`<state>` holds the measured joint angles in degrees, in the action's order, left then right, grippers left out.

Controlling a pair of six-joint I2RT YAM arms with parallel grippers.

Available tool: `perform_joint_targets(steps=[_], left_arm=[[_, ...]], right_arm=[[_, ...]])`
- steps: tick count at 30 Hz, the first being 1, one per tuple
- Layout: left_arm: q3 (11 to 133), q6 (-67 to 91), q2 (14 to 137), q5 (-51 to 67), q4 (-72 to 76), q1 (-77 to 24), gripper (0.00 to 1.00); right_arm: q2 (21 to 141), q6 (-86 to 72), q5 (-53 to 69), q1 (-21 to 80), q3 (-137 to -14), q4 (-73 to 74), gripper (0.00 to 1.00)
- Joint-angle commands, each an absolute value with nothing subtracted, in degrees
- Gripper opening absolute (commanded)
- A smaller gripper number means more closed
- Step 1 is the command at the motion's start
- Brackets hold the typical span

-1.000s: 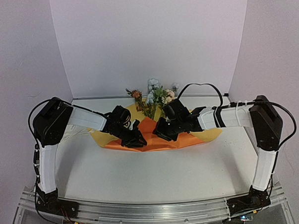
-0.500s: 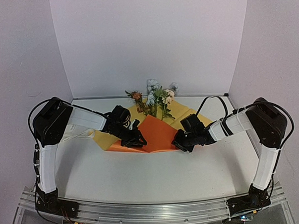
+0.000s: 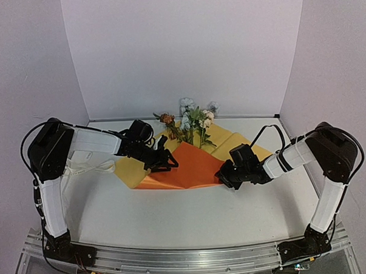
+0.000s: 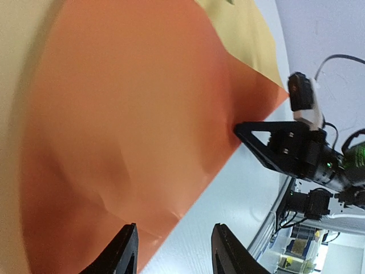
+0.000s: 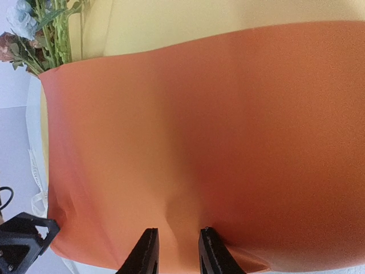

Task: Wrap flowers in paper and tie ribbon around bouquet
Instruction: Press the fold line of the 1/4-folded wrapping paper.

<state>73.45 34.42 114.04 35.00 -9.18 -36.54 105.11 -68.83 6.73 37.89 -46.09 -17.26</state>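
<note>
White tabletop (image 3: 174,216) and pale walls surround us. Our right gripper (image 5: 174,251) rests at the paper's (image 3: 190,167) near right edge, jaws narrow. Our left gripper (image 4: 171,254) stands part open just above the paper's left side, holding nothing. Flowers (image 3: 188,121) poke out by the far edge; ribbon (image 3: 87,168) trails left.

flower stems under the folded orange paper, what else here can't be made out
- Thin green stems of the small artificial flowers: lower part hidden under the folded flap of the large orange and yellow-tan paper sheet, top and right wrist views.
- Cream-white fabric ribbon: mostly hidden behind the left arm, top view.
- Right gripper: fingers below the tips cut off by the bottom edge, right wrist view; whether it pinches the paper is unclear.
- Left gripper: jaws apart, fingers cropped.
</note>
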Motion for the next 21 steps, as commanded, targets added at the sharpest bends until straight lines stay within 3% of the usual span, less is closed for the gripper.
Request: perform_joint_targets(steps=[1, 9, 21], left_arm=[[76.4, 32.9, 111.9, 35.5, -9.8, -41.9, 0.45], [72.7, 38.5, 118.2, 34.1, -3.8, -43.2, 0.34], [55.5, 41.8, 111.9, 30.2, 2.6, -38.0, 0.28]], right_arm=[[107.7, -70.4, 6.8, 37.6, -44.6, -13.0, 0.27], [107.9, -71.0, 7.0, 37.6, -44.1, -13.4, 0.27], [107.1, -71.1, 6.6, 37.5, -42.7, -13.3, 0.27]])
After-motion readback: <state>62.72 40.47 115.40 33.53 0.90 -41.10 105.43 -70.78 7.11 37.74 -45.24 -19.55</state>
